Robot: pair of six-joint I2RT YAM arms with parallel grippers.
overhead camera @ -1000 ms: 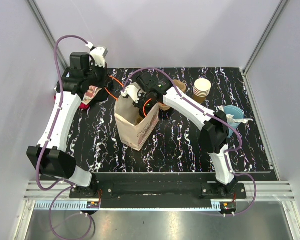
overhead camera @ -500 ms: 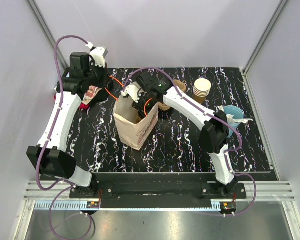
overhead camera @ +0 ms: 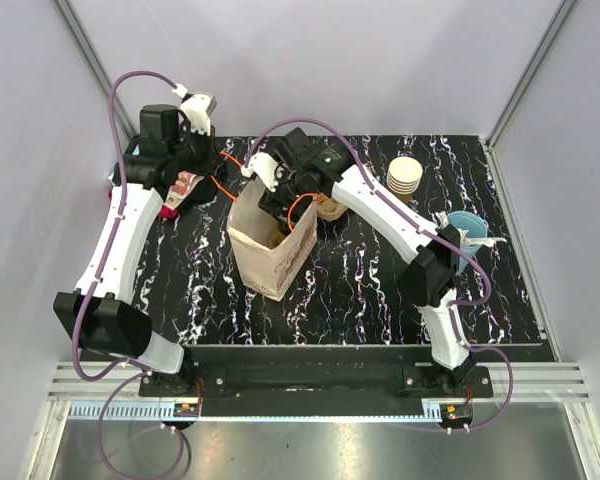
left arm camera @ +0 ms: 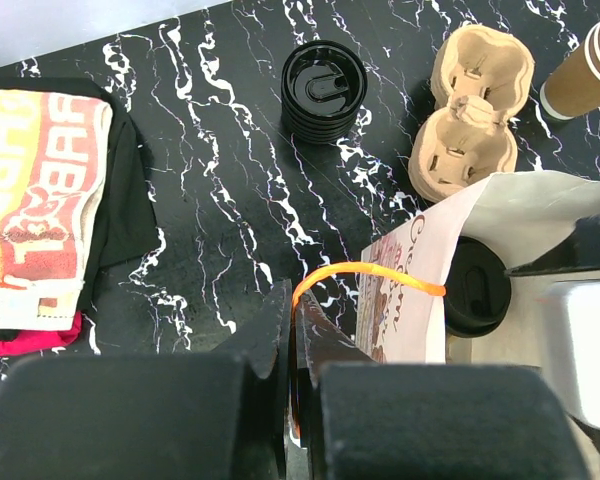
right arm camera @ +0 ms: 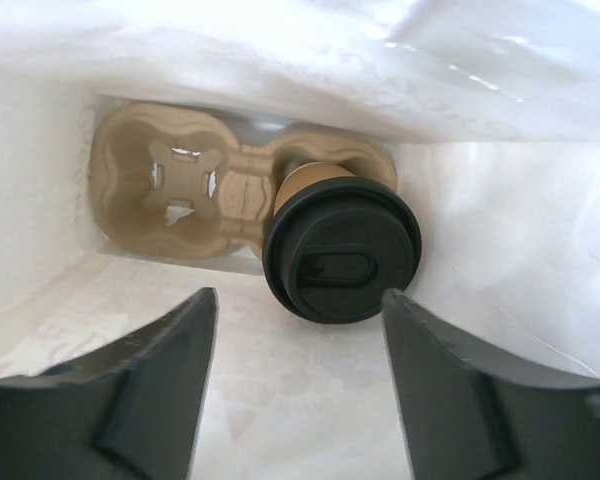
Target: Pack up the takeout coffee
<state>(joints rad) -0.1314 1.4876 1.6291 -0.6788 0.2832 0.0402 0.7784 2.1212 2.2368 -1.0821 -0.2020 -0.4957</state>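
The takeout coffee [right arm camera: 342,262], a brown paper cup with a black lid, stands in one socket of a pulp carrier [right arm camera: 158,190] at the bottom of the paper bag [overhead camera: 273,250]. My right gripper [right arm camera: 298,296] hangs open above it inside the bag, both fingers clear of the lid. From above, the right gripper [overhead camera: 278,207] sits in the bag's mouth. My left gripper [left arm camera: 293,302] is shut on the bag's orange handle [left arm camera: 372,271], just left of the bag [left arm camera: 415,275]. The coffee's lid [left arm camera: 477,287] shows through the bag's opening.
A stack of black lids [left arm camera: 324,88], a second pulp carrier [left arm camera: 470,110] and stacked lidless cups [overhead camera: 404,176] stand behind the bag. A light blue cup with stirrers [overhead camera: 467,230] is at the right. A folded printed towel on black cloth [left arm camera: 35,210] lies at the left.
My right gripper has opened and let go of the coffee, which now stands in the carrier. The right wrist has risen slightly at the bag's mouth. The left arm has not moved.
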